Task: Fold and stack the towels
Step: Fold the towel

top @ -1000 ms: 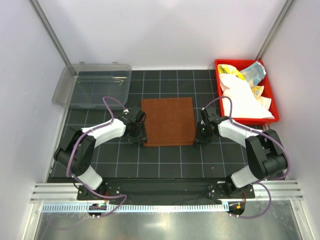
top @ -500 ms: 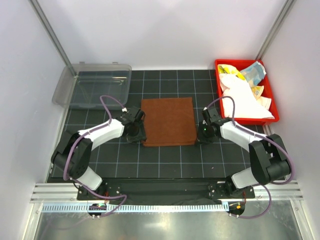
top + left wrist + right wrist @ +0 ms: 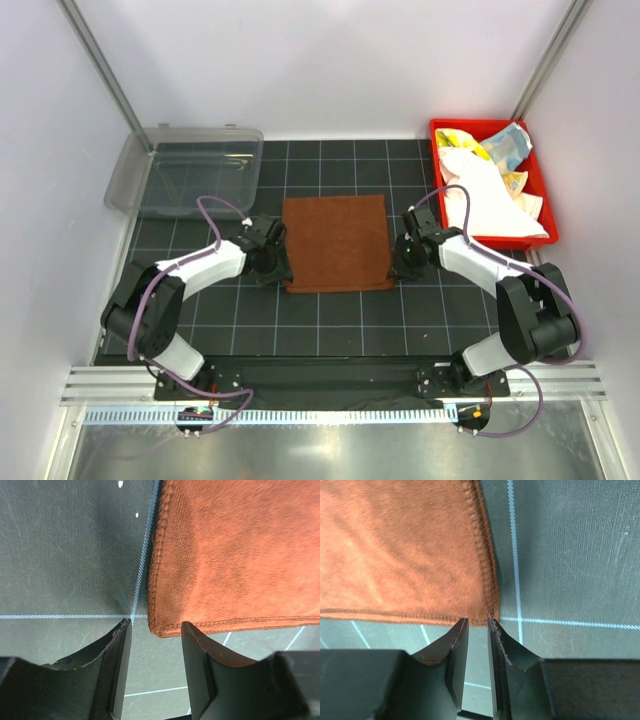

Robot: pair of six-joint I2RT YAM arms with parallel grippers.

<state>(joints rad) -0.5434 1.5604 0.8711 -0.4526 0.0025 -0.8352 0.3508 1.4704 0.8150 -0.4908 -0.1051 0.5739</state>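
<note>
1. The jaws of my left gripper stand partly apart, and nothing is between them. The near left corner of the rust-brown towel lies just in front of the gap.
2. The jaws of my right gripper are only a thin slit apart. I see no cloth in that slit. The near right corner of the towel sits right at the tips, but I cannot tell if it touches them.
3. The rust-brown towel lies flat and open in the middle of the black grid mat, between my two arms.
4. The other towels wait in a heap in the red tray at the far right. There is a white towel, a pale yellow one and a light-blue one.
5. A clear plastic box sits at the far left.
6. I think this is the start of the first fold, with each gripper going for one near corner.
7. Next, I think each gripper should pinch its corner. After that, both should lift together and carry the near edge over to the far edge.
</note>
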